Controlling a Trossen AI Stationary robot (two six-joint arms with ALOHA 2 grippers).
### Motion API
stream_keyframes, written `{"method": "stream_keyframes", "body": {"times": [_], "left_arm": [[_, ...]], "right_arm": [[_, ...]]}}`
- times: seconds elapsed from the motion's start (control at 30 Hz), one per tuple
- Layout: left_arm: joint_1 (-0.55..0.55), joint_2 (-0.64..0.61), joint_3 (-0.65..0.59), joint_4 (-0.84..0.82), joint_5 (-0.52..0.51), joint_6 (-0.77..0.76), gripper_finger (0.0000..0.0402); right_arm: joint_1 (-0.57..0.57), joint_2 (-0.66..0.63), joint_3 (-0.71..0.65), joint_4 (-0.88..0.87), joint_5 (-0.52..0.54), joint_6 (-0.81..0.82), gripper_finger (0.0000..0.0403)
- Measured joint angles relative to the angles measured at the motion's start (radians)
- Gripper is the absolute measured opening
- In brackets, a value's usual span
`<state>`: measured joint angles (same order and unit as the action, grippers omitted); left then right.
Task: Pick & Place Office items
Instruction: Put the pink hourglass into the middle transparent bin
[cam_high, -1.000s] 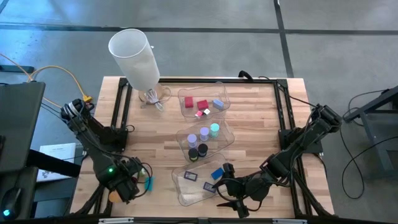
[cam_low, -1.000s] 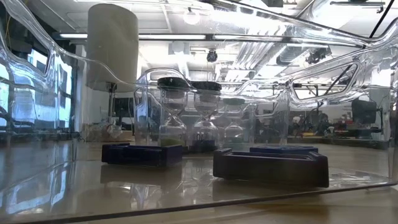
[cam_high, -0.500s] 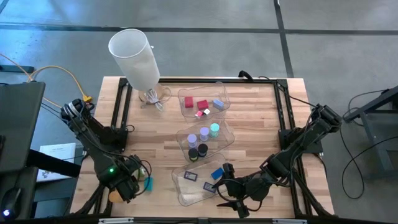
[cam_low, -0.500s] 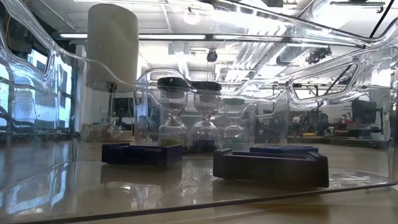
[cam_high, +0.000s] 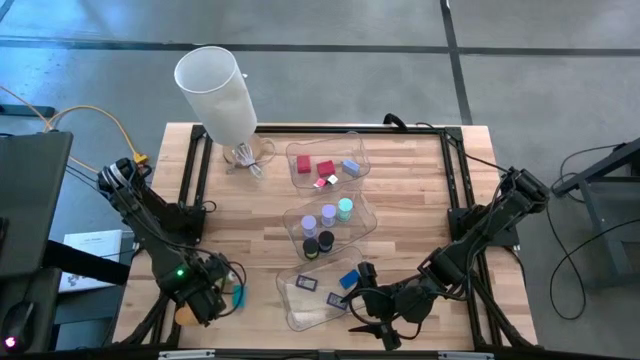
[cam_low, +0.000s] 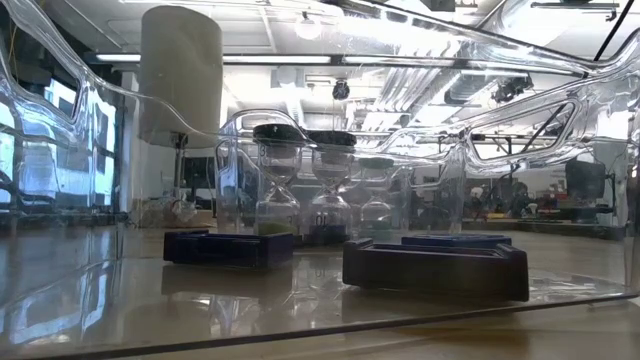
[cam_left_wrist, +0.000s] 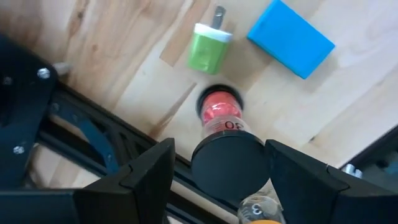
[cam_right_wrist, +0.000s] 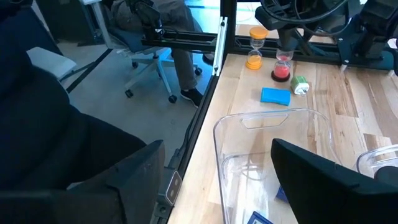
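Hovering with jaws parted, the left gripper (cam_left_wrist: 217, 163) straddles a red sand timer (cam_left_wrist: 222, 127) standing on the table (cam_high: 400, 190); the right gripper (cam_high: 368, 325), jaws spread, waits beside the near tray (cam_high: 300, 310).

Bare wood on the table (cam_high: 410, 210) along its right edge and across the left middle, room to pass there. Three clear trays (cam_high: 325, 222) run down the centre, blocking a straight crossing. White lamp shade (cam_high: 218, 92) stands tall at the far left corner. Near left corner crowded: red hourglass (cam_left_wrist: 221, 118), green piece (cam_left_wrist: 208, 47), blue block (cam_left_wrist: 291, 38) close together by the frame rail (cam_left_wrist: 93, 134)
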<state>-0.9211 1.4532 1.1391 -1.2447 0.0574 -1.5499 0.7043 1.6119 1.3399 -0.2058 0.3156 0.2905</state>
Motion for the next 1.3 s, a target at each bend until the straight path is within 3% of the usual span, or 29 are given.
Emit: {"method": "stream_keyframes", "body": {"times": [1.3], "left_arm": [[-0.011, 0.015, -0.017, -0.073, -0.013, -0.024, 0.0253]], "right_arm": [[-0.046, 0.0, 0.0, 0.0, -0.004, 0.003, 0.0284]]}}
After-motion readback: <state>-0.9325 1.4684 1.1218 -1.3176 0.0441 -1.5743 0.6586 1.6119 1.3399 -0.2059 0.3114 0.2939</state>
